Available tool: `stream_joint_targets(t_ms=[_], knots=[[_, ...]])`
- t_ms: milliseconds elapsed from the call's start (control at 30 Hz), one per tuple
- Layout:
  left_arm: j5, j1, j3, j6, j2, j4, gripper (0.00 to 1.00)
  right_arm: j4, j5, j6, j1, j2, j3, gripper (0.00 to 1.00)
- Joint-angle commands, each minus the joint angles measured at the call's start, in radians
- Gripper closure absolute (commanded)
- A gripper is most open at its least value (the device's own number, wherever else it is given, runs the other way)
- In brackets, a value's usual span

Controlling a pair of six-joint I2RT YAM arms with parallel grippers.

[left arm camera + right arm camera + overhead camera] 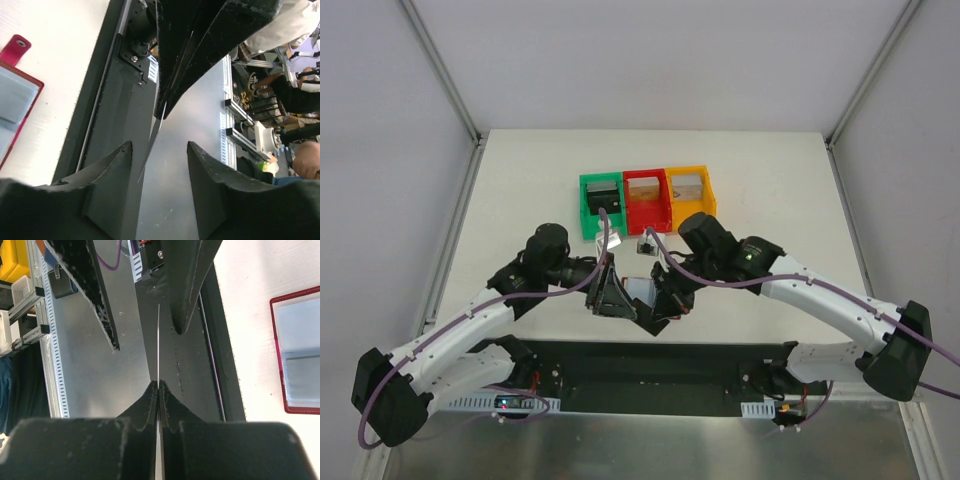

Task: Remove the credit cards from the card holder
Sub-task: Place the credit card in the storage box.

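Shows the card holder point(298, 352) lying open on the white table point(520, 180), clear pockets up, near the 6 o'clock edge, between the two hands; has one credit card point(158, 345) lifted clear of it, seen edge-on as a thin line; finds the right hand point(158, 385), at 3 o'clock of the holder, pinched fully closed on that card; puts the left hand point(160, 147), at 9 o'clock, about half open, the card's free end in its gap, not clearly touching either finger; sets green bin point(587, 212), red bin point(647, 212) and orange bin point(708, 195) in a row at 12 o'clock.
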Motion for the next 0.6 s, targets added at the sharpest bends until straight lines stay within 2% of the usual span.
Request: stream_joint_targets(t_ms=[0, 67, 200, 300, 333, 367, 433, 500, 567], knots=[[-0.013, -0.034, 0.044, 0.047, 0.02, 0.034, 0.6, 0.027, -0.026, 0.006, 0.006, 0.002, 0.042, 1.0], [-0.007, -0.036, 0.041, 0.047, 0.031, 0.035, 0.73, 0.031, -0.025, 0.006, 0.008, 0.001, 0.041, 0.99], [-0.016, -0.039, 0.042, 0.05, 0.028, 0.035, 0.84, 0.031, -0.023, 0.004, 0.008, -0.004, 0.038, 1.0], [-0.019, -0.043, 0.047, 0.055, 0.024, 0.035, 0.96, 0.031, -0.019, 0.006, 0.006, -0.007, 0.033, 1.0], [-0.024, -0.045, 0.047, 0.056, 0.026, 0.035, 1.0, 0.034, -0.02, 0.007, 0.006, -0.009, 0.03, 0.96], [-0.038, -0.045, 0.047, 0.055, 0.024, 0.035, 1.0, 0.038, -0.026, 0.009, 0.006, -0.012, 0.026, 0.83], [-0.082, -0.047, 0.038, 0.053, 0.012, 0.035, 1.0, 0.058, -0.035, 0.02, 0.006, -0.024, 0.01, 0.66], [-0.123, -0.047, 0.032, 0.055, -0.008, 0.035, 1.0, 0.092, -0.031, 0.039, -0.003, -0.047, -0.013, 0.56], [-0.171, -0.045, 0.024, 0.052, -0.034, 0.038, 1.0, 0.144, -0.02, 0.079, -0.029, -0.084, -0.046, 0.52]])
